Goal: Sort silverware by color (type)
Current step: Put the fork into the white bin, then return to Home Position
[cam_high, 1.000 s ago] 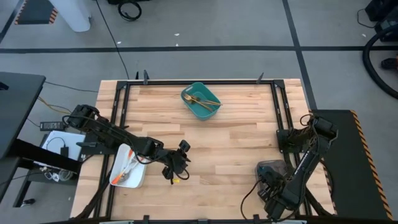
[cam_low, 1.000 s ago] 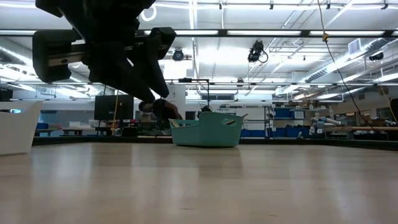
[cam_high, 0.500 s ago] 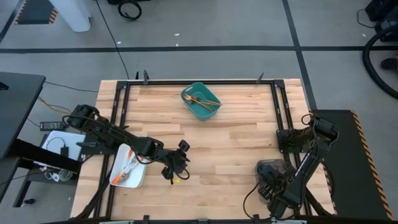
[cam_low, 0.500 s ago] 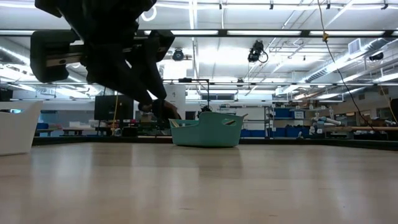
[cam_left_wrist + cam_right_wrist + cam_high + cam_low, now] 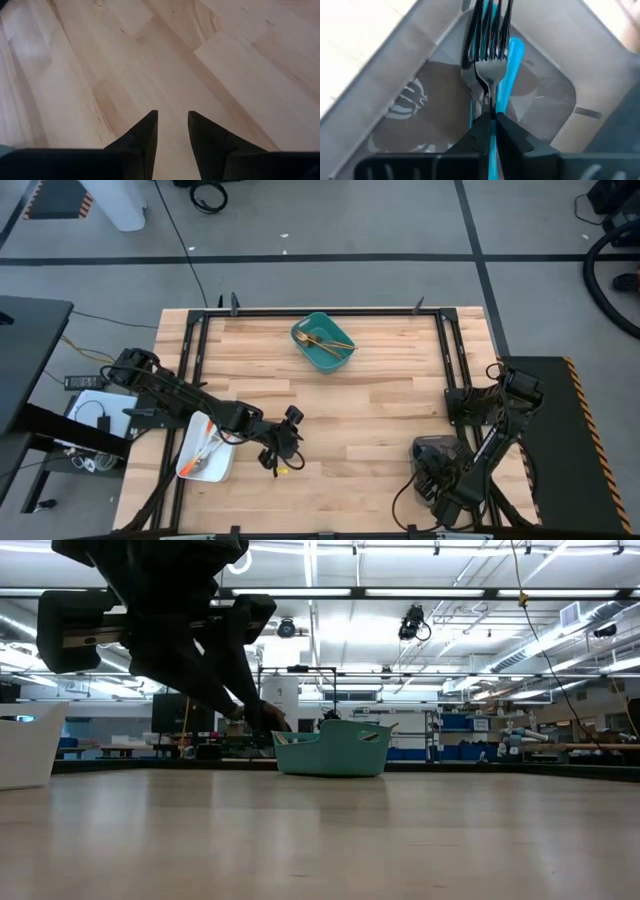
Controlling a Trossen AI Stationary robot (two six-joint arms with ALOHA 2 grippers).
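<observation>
The right wrist view shows my right gripper (image 5: 491, 120) shut on a blue-handled fork (image 5: 492, 60) over the grey tray (image 5: 420, 65); another blue handle (image 5: 514, 52) lies beside it in the tray. From above, this gripper (image 5: 438, 483) hangs over the near end of the grey tray (image 5: 432, 450). My left gripper (image 5: 284, 442) is open above bare wood (image 5: 172, 116). A small yellow piece (image 5: 284, 468) lies flat on the table just on its near side. Orange-handled utensils lie in the white tray (image 5: 205, 450), and gold ones in the teal bin (image 5: 323, 342). My right gripper pinches the blue-handled fork between its two fingers at the top of the handle (image 5: 491, 111), just behind the tines. The fork runs straight on from the fingers, its tines (image 5: 492, 20) pointing away from the wrist over the tray's floor. Whether it rests on the tray, I cannot tell.
The low view shows the teal bin (image 5: 335, 748) far back at mid table and the white tray (image 5: 25, 745) at the left. Black rails (image 5: 190, 370) run along the table's left, right and far sides. Bare wood (image 5: 370, 410) lies between the arms.
My left gripper has drifted a little toward the table's left edge, staying open.
</observation>
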